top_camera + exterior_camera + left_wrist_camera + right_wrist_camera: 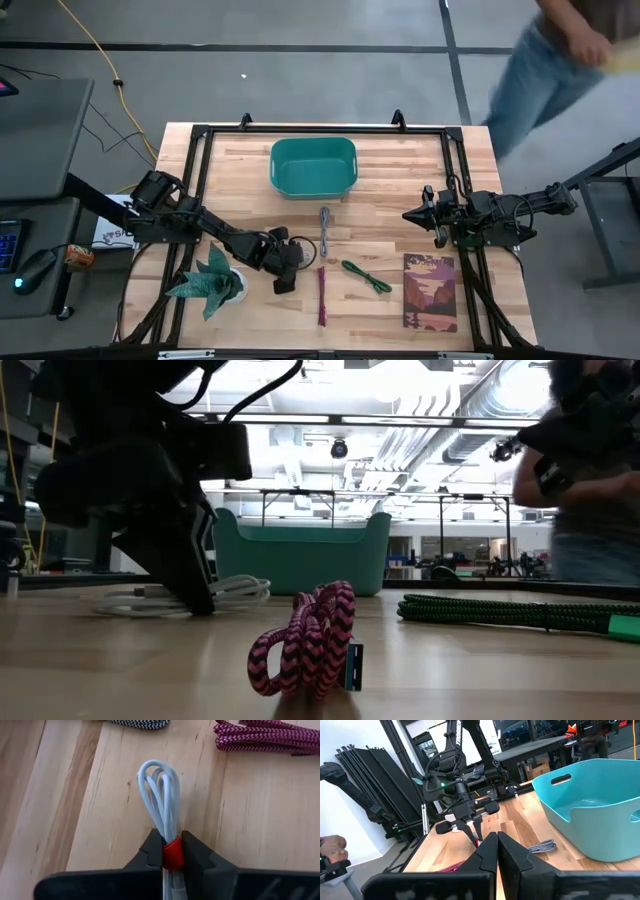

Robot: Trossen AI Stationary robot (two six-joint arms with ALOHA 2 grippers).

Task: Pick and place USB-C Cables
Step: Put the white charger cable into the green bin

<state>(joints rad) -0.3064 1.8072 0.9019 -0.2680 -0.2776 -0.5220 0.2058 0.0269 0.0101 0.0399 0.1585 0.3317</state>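
My left gripper (284, 268) is down at the table's near-left middle, shut on the white cable bundle with a red band (161, 795). In the low view the white loops (236, 591) lie on the wood beside the finger. The grey cable (325, 230) lies in front of the teal bin (313, 166). The maroon cable (322, 295) and the green cable (366, 276) lie flat near the table's near edge. My right gripper (410, 214) hovers shut at the right, holding nothing. My left gripper pinches the white bundle at its red band (173, 851) between the two fingers, which lie across the bundle and come slanting down from above. The looped end (159, 775) sticks out ahead of the fingers and lies on the table.
A potted plant (212, 284) stands by the left arm, and a book (430, 291) lies at the near right. A yellow cord (108, 70) runs over the floor beyond the table. A person (545, 70) stands past the far-right corner.
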